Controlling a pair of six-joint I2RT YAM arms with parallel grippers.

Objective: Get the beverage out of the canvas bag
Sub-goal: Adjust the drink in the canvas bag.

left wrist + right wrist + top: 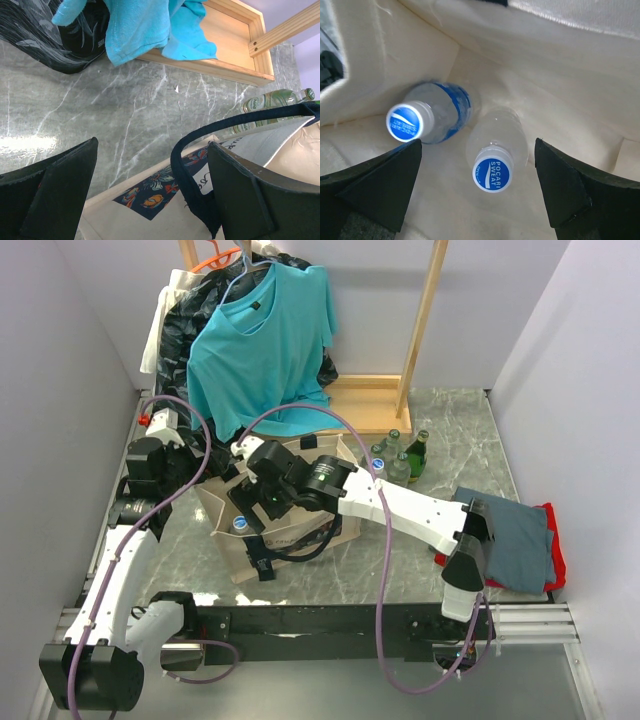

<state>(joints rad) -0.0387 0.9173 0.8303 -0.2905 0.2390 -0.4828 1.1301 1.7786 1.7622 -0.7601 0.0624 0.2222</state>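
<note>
— Two bottles down inside the canvas bag [222,540]: a blue-labelled bottle [432,117] and, just beside it, a Pocari Sweat bottle [497,137], both standing on the cream floor, blue caps toward the wrist camera.
— And the right pincer [477,145]?
— Down in the bag's mouth, fingers spread wide to either side of the bottles, gripping nothing.
— Left pincer [153,150]?
— Spread wide too, empty, over the bag's rim, a black strap handle [176,165] arching between its fingers, close against one. Beyond, on the marble worktop [100,115]: green glass bottles [272,100], a wooden rack [225,45], a teal T-shirt [145,25], a black patterned garment [65,40].
</note>
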